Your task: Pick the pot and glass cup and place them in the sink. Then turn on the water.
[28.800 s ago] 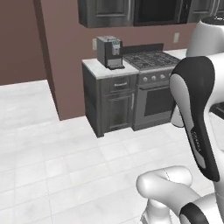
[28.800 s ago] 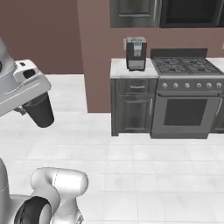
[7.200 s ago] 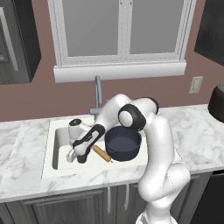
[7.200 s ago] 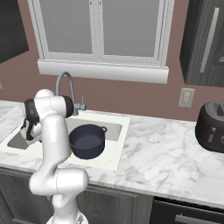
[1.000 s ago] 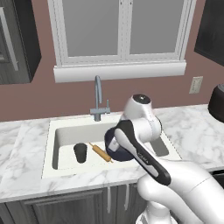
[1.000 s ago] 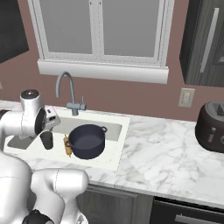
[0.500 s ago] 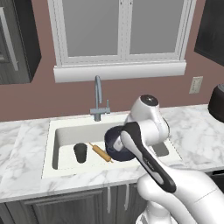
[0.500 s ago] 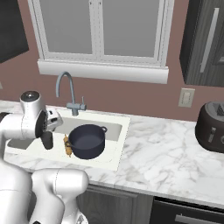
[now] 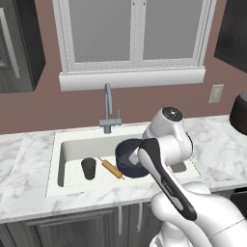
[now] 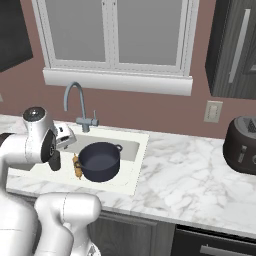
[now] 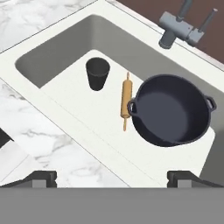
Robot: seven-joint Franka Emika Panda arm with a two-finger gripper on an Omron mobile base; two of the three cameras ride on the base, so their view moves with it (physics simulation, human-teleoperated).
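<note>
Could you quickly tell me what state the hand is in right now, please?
Hand: open and holding nothing, above the sink's near edge.

TEXT: none legible | LABELS/BRANDS: none legible | NUMBERS/SIGNS: none legible | SURFACES: all plain, no readable marking in any view

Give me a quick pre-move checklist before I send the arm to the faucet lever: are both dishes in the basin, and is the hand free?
1. Wide dark navy pot inside the white rectangular sink: ok.
2. Small dark grey glass cup upright in the sink, apart from the pot: ok.
3. Gripper open, holding nothing: ok.
4. Wooden rolling pin lying between cup and pot, away from the faucet: ok.
5. Grey gooseneck faucet with no water running: ok.
6. Lever position: cannot tell.
</note>
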